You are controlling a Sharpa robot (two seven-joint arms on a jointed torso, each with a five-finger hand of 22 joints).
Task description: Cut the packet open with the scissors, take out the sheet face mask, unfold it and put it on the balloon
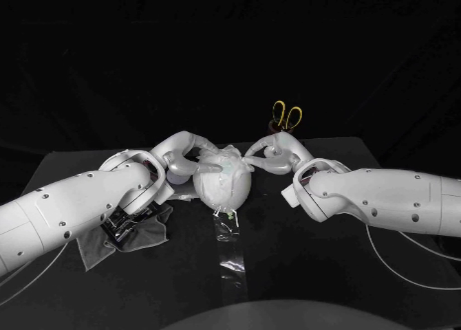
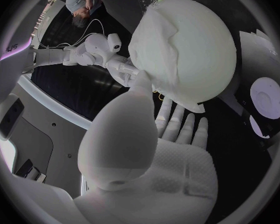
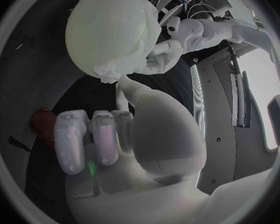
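Sheet face mask (image 2: 151, 50) already out, unfolded and draped over the balloon (image 2: 205, 45), right between the fingertips of both hands. Wrinkled and bunched down one side, with a loose corner hanging off the edge. Part of the balloon bare past the mask.

Left hand (image 2: 154, 154) holding the masked balloon steady between thumb and fingers. Fingers (image 2: 177, 124) stretched out and apart just under the balloon, thumb tip reaching up and touching the mask's edge. Right hand (image 3: 140, 134) on the other side. Most of its fingers (image 3: 96, 137) curled in with nothing inside them, one stretched out long and touching the mask's lower edge. Mask's edge pinched between that finger and the thumb.

Scissors (image 1: 287, 114) standing handles-up in a dark pot (image 1: 282, 128), well past the right hand's fingers, away from the robot. Grey floppy thing (image 1: 141, 237) lying on the black table (image 1: 329, 275) behind the left hand's fingers, under that arm. Hard to tell what. Clear crinkly bit (image 1: 228, 230) just below the balloon, nearer the robot than any fingertip.

Looks like the very last step: cutting and pulling out done, mask on the balloon, only the smoothing left. Next move, most likely: slide the fingertips softly outward to flatten the wrinkles and tuck the loose corner down. Gently, though. Easy to shove a balloon away or pop it with a hard poke.
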